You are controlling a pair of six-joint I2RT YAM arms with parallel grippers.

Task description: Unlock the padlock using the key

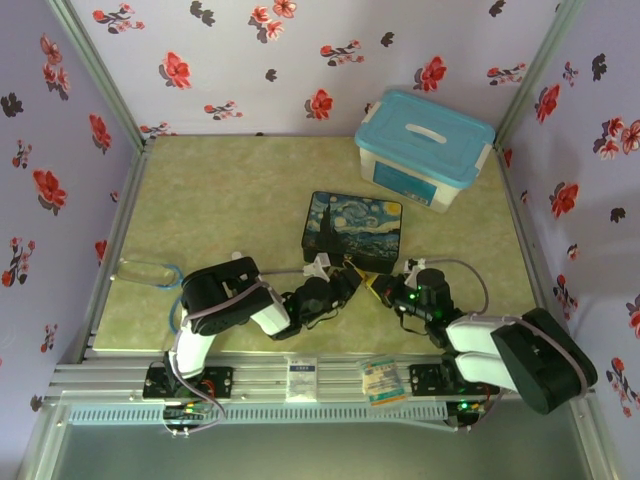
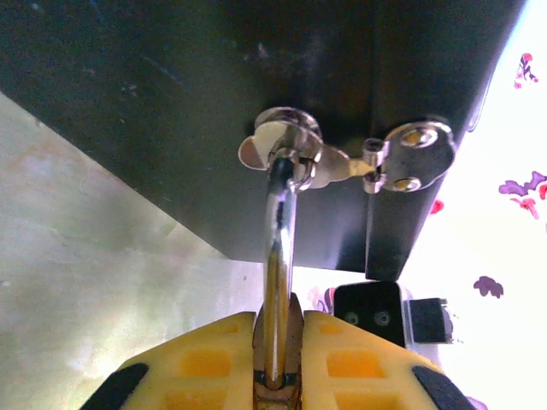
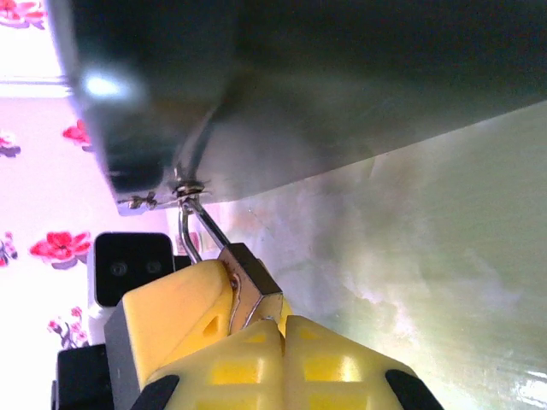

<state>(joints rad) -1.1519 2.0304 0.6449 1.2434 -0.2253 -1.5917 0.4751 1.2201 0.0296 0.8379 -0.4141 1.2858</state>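
The padlock [image 3: 256, 282] hangs by its silver shackle [image 2: 275, 256] from the metal hasp [image 2: 410, 154] on the front of the dark painted box [image 1: 355, 228]. My left gripper [image 2: 279, 320] is shut on the padlock's body, which I see edge-on between its yellow fingers. From the other side, my right gripper [image 3: 282, 323] is shut right under the padlock's bottom face. A small bit of grey metal, the key [image 3: 266, 319], shows between its fingertips against the lock. The rest of the key is hidden. Both grippers meet just in front of the box, the left gripper [image 1: 350, 283] and the right gripper [image 1: 385, 287].
A clear tub with a blue lid [image 1: 425, 148] stands at the back right, behind the painted box. The white camera mount on my left wrist is by the box's front left corner. A blue cable loop [image 1: 150, 272] lies at the left table edge. Flowered walls enclose three sides.
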